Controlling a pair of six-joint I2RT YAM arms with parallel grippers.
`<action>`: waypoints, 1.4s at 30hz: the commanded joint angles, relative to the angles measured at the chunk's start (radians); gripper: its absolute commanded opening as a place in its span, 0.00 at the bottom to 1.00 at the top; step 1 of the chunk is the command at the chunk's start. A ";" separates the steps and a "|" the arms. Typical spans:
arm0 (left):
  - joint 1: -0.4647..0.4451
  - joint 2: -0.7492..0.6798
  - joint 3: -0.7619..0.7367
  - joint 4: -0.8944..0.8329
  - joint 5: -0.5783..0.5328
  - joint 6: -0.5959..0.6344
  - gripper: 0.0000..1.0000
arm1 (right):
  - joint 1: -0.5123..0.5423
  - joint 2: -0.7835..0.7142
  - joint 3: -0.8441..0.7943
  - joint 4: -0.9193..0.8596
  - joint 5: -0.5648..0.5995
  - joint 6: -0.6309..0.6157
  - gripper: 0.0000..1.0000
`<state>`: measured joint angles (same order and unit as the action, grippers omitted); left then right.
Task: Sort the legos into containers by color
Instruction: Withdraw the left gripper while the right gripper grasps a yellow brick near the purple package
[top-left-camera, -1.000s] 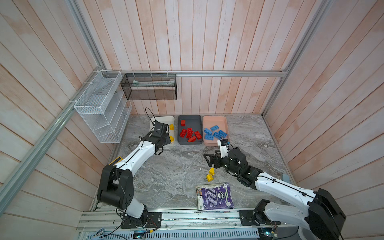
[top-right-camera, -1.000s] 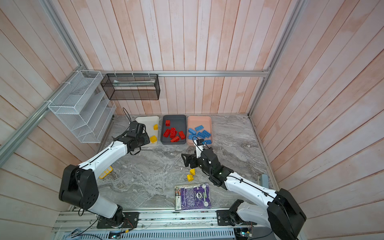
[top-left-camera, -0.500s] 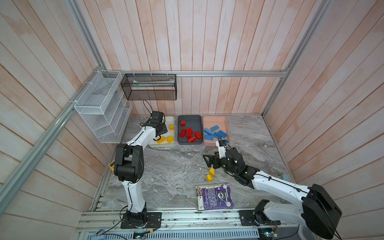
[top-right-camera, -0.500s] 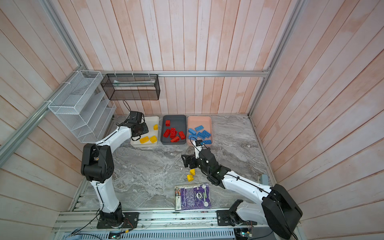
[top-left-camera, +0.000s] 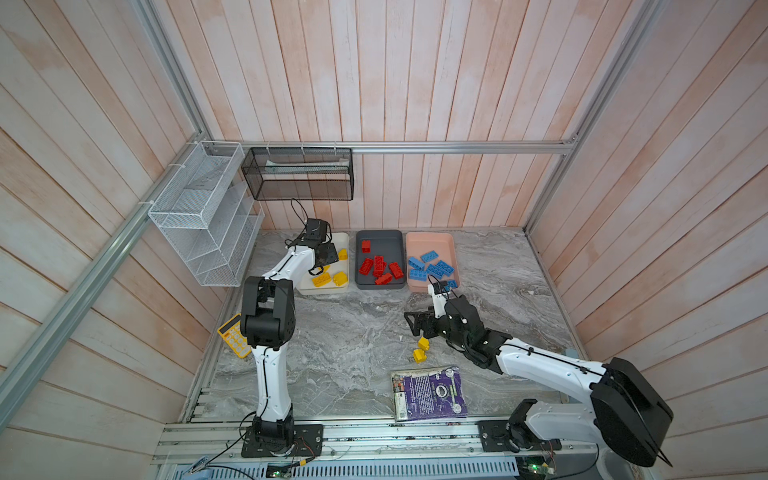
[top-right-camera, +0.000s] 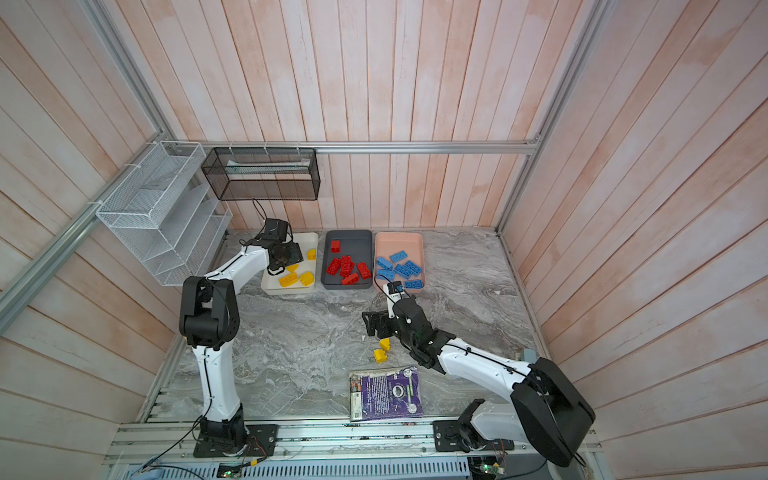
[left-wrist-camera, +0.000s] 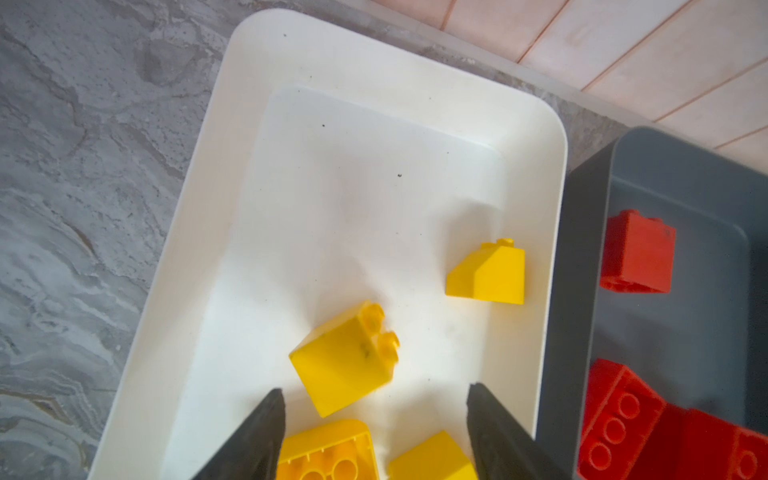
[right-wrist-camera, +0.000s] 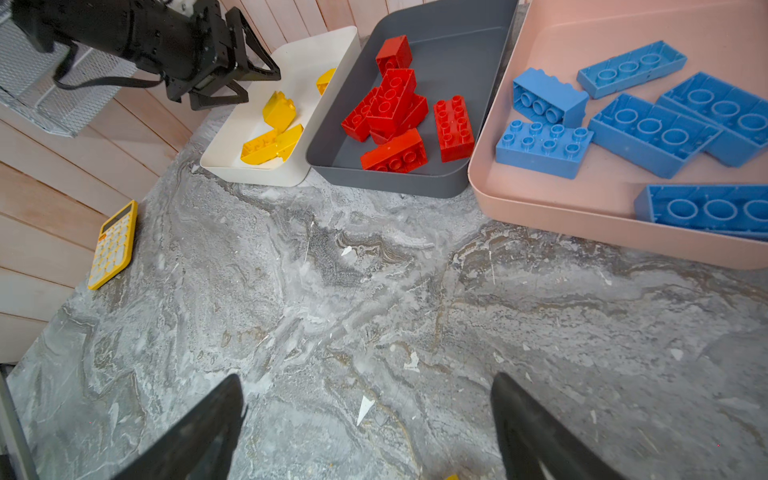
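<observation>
Booklet: purple booklet (top-left-camera: 430, 392) is lying flat on the marble table (top-left-camera: 353, 332), nearest the arm bases.
Loose pieces: loose yellow legos (top-left-camera: 419, 355), two of them, are sitting close together on the table just beyond the booklet, outside every tray.
Right tool: right gripper (top-left-camera: 412, 325) is hovering just past those two, its jaws spread wide with nothing between them.
Calculator: yellow calculator (right-wrist-camera: 113, 245) is lying at the table's left edge, partly hidden behind the left arm in the top left view and almost wholly in the top right one.
Trays: white tray (left-wrist-camera: 332, 166), dark grey tray (top-left-camera: 386, 241) and pink tray (top-left-camera: 430, 243) are standing side by side along the back wall.
Sorted pieces: sorted yellow legos (left-wrist-camera: 486, 270) are lying in the white tray, red legos (top-left-camera: 380, 266) in the grey one, and blue legos (top-left-camera: 432, 268) in the pink one.
Left tool: left gripper (left-wrist-camera: 374, 390) is hanging over the white tray with its jaws spread. A yellow cube lego (left-wrist-camera: 345, 357) is showing just past the fingertips, pinched by neither.
Wall: white wire rack (top-left-camera: 199, 216) and black mesh basket (top-left-camera: 297, 174) are hanging above the trays.
</observation>
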<state>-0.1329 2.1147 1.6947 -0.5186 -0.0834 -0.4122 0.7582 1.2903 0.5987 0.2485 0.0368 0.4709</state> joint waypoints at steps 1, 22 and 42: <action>0.004 -0.118 -0.034 0.003 0.034 -0.006 0.75 | 0.001 0.025 0.044 -0.048 0.018 0.002 0.93; -0.027 -0.865 -0.496 0.048 0.220 -0.054 0.77 | 0.101 0.050 0.120 -0.459 0.331 0.152 0.89; -0.030 -1.224 -0.757 0.038 0.195 -0.039 0.78 | 0.114 0.341 0.288 -0.578 0.244 0.155 0.68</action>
<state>-0.1631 0.9001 0.9550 -0.4736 0.1230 -0.4767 0.8646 1.5990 0.8577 -0.2863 0.3103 0.6224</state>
